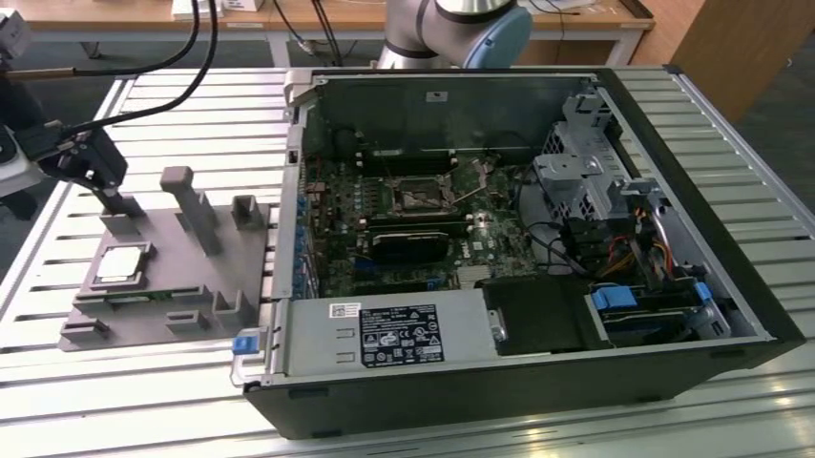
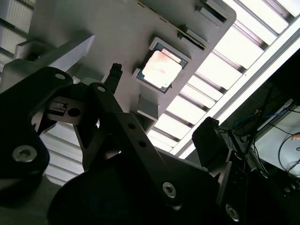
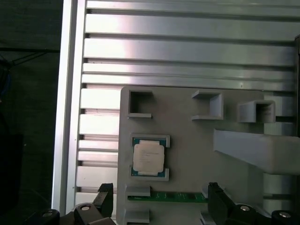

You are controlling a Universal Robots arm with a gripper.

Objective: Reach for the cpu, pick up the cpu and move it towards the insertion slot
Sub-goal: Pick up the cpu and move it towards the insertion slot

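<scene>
**Above the grey fixture [image 1: 166,272]: pincer [image 1: 113,196] wide, cpu [image 1: 121,265] untouched**

Toward the exterior view's left of the slatted table [image 1: 713,114], the cpu lies flat in its seat on the fixture. The pincer hangs over the fixture, near the cpu but apart from it. In the first wrist view its fingers [image 3: 105,199] are spread wide, holding nothing. The slot [image 1: 417,196] sits inside the open case [image 1: 510,382], well apart from both.
</scene>
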